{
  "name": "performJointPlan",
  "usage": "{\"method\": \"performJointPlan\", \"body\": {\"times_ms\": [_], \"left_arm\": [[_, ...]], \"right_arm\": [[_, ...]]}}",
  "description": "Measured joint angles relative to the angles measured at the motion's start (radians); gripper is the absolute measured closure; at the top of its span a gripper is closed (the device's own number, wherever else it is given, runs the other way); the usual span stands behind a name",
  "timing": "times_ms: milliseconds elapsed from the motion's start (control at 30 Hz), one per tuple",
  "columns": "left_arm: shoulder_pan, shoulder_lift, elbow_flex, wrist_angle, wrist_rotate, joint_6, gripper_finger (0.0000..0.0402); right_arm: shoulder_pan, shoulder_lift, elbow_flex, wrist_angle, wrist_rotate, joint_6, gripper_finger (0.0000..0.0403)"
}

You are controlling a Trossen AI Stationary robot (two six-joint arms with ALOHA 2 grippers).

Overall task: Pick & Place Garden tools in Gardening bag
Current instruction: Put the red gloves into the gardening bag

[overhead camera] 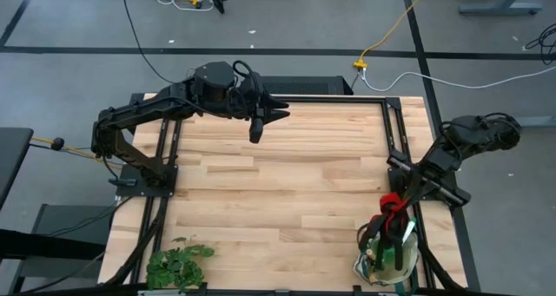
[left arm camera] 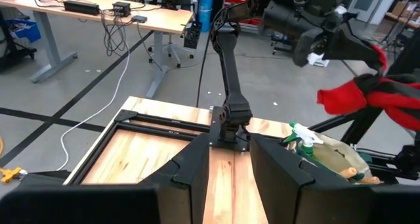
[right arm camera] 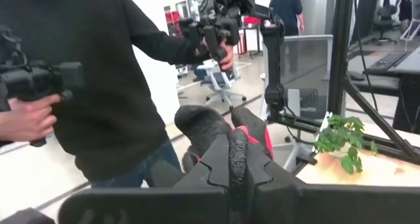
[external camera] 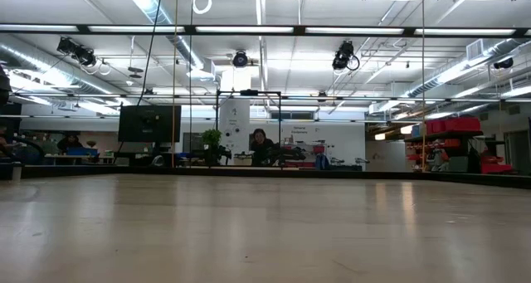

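Black fingers (right arm camera: 237, 159) of the right gripper (overhead camera: 393, 202) clamp the red glove (overhead camera: 391, 200) just above the bag (overhead camera: 387, 261) at the table's near right corner — gripper nearly level. Left gripper (overhead camera: 257, 127) hovers mid-table, far side — fingers apart, empty.

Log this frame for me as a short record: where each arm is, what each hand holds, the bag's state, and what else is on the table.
left hand: raised over the far middle of the table, fingers apart, holding nothing
right hand: shut on the red glove, held above the bag
bag: near right corner of the table, tool handles and a green spray bottle sticking out of it
leafy plant: near left corner, apart from the bag
person: standing at the near side of the table, seen in the right wrist view
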Motion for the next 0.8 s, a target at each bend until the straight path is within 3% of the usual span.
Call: {"method": "performJointPlan", "body": {"times_ms": [433,800], "left_arm": [[0.000,0.000,0.000,0.000,-0.053,0.001,0.0284],[0.000,0.000,0.000,-0.014,-0.056,0.002,0.0284]], "right_arm": [[0.091,-0.004,-0.065,-0.017,0.055,-0.027,0.0402],[0.204,-0.028,-0.252,0.269,0.102,0.060,0.0402]]}}
